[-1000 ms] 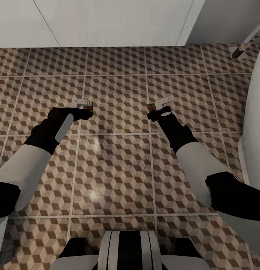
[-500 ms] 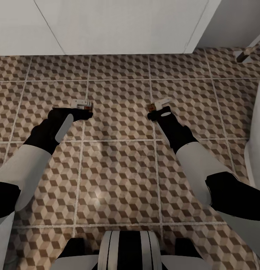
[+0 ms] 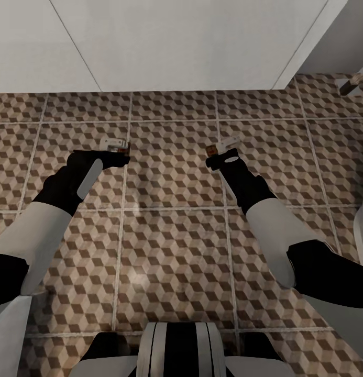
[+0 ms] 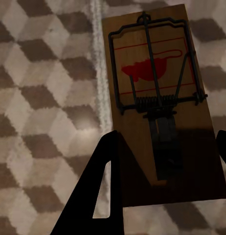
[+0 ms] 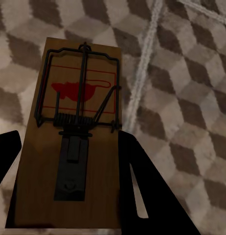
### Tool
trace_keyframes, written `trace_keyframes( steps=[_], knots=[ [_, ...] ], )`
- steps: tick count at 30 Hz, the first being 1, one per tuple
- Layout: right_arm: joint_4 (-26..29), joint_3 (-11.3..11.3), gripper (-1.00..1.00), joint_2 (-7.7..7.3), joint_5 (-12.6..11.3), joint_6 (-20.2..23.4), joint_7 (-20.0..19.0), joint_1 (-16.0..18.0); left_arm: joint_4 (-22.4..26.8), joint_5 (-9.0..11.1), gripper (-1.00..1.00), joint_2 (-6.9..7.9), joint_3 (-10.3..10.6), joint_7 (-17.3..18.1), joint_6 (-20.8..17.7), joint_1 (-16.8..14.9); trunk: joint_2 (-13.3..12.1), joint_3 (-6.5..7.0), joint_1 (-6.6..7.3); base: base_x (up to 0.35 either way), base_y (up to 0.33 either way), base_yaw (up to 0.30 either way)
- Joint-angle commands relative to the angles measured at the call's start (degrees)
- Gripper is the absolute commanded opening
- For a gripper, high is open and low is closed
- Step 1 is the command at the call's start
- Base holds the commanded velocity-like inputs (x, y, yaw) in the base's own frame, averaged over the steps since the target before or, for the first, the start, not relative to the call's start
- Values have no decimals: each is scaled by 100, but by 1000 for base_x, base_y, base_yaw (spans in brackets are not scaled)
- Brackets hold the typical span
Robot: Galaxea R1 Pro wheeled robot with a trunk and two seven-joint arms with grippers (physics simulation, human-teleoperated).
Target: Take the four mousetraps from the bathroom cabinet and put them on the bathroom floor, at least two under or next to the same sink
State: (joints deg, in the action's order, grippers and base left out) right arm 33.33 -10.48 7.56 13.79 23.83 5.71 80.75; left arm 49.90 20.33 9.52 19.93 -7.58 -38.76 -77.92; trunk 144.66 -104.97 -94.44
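Overhead, mere specks; up close, each arm's jaws clamp a mousetrap (image 4: 159, 103) (image 5: 76, 142) above patterned floor (image 3: 171, 246).

Two mousetraps are held above the bathroom floor (image 3: 171, 173), one in the left gripper (image 3: 117, 148) to the left, one in the right gripper (image 3: 219, 148) to the right, well apart; a white cabinet (image 3: 181, 42) stands ahead

Cube-patterned brown and beige floor tiles (image 3: 171, 251) with pale grout run up to a plain white cabinet front.
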Motion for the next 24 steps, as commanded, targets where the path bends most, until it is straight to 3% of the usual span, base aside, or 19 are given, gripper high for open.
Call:
trace_keyframes(
  steps=[1, 6, 11, 16, 24],
  knots=[
    [3, -24, -100, -4, 24, 38, 13, -1, 6, 58, -100, 4, 29, -57, -18, 0, 1, -3, 0, 13, 6, 0],
    [-52, -26, -100, -5, 27, 25, -18, -11, -9, 58, -100, -23, 38, -59, -18, 4, 1, -3, 0, 40, -30, 0],
    [-201, -32, -100, 18, 27, -131, -29, -14, -44, 58, -100, -169, 47, -47, -10, 32, 1, -3, 0, 26, -22, 0],
    [-294, -41, -100, 26, 19, -456, -130, -15, -485, 58, -100, -311, 103, -36, 40, 40, 1, -3, 0, 3, -2, 0],
    [-344, -40, -100, 32, 18, -524, -263, -15, -1213, 58, -100, -402, 140, -25, 802, 40, 1, -3, 0, 0, 0, 0]
  ],
)
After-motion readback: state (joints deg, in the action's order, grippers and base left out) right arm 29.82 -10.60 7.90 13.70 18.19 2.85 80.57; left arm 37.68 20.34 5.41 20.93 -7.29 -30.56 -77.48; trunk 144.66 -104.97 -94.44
